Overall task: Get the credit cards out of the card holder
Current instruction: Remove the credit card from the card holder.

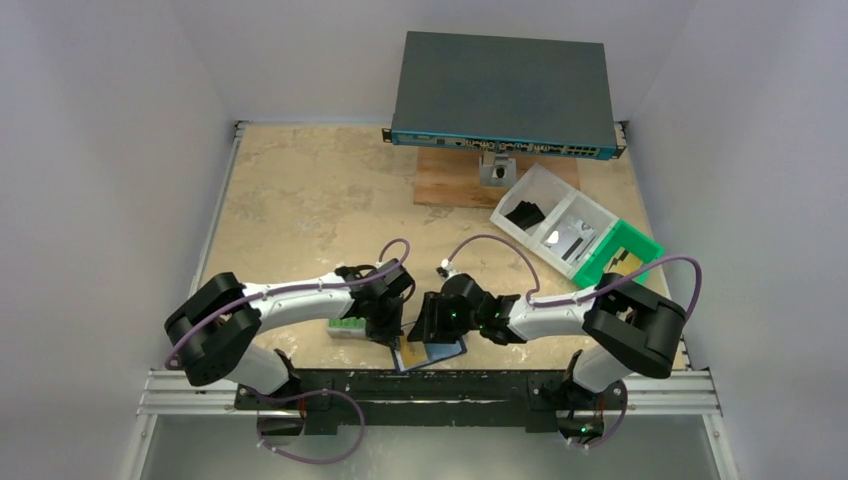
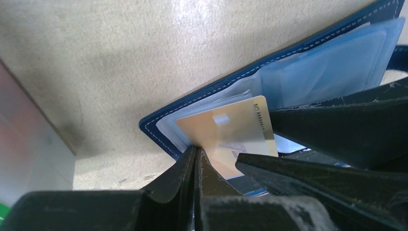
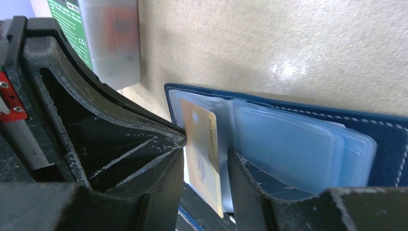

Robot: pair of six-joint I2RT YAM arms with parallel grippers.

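The navy card holder (image 2: 202, 98) lies open near the table's front edge (image 1: 432, 352), its pale blue sleeves (image 3: 288, 144) fanned out. One tan-gold credit card (image 2: 226, 127) sticks up out of a sleeve, tilted. My right gripper (image 3: 206, 151) is open, a finger on each side of the card (image 3: 202, 144) with a narrow gap at both. My left gripper (image 2: 195, 150) is shut. Its tips rest at the card's lower corner and the sleeve edge, and I cannot tell whether they pinch anything. Other cards are hidden.
A grey case with a green label (image 1: 347, 328) stands just left of the left gripper. At the back are a network switch (image 1: 503, 95), a wooden board (image 1: 455, 185), a clear parts bin (image 1: 555, 220) and a green tray (image 1: 622, 250). The metal rail (image 1: 430, 385) runs right in front of the card holder.
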